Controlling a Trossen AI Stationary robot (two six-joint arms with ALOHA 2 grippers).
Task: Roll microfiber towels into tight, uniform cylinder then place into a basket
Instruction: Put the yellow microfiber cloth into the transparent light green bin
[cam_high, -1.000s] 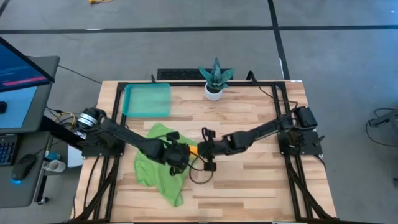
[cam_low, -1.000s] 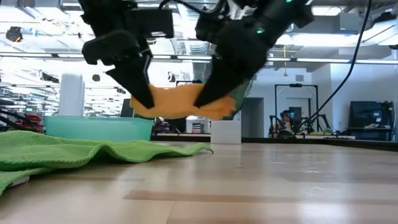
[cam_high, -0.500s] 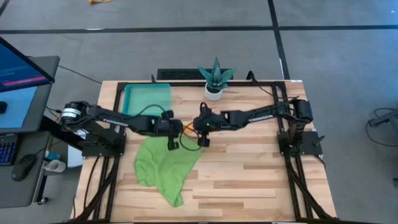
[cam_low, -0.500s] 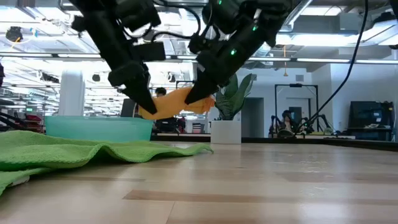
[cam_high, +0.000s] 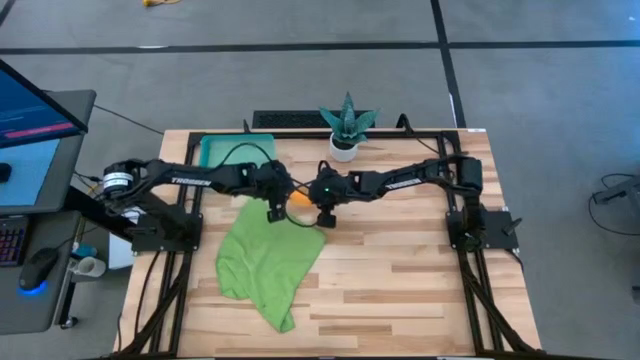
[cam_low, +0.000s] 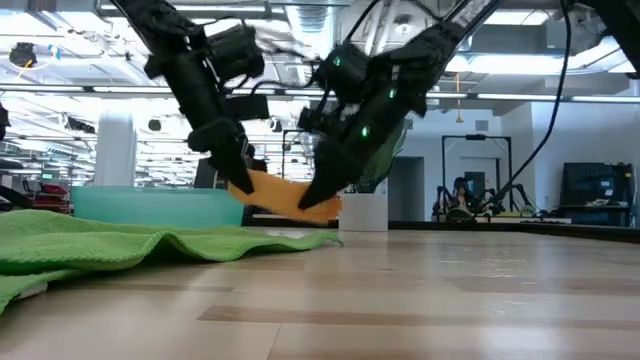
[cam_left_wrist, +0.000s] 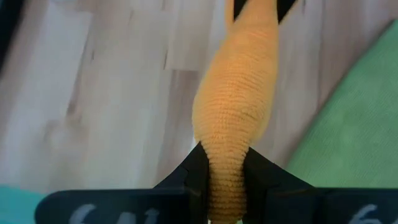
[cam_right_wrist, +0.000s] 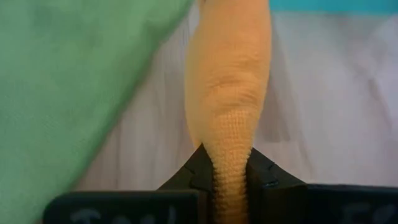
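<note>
Rolled bright orange microfiber towel (cam_low: 283, 192) hangs clear of the wooden worktop (cam_high: 400, 270), one end clenched in the left gripper (cam_high: 272, 196), the other in the right gripper (cam_high: 322, 199), near the far edge, just beside the shallow translucent teal plastic basket (cam_high: 222, 150) at the far left corner

Lime green microfiber towel (cam_high: 265, 258) lies rumpled toward the near left
</note>
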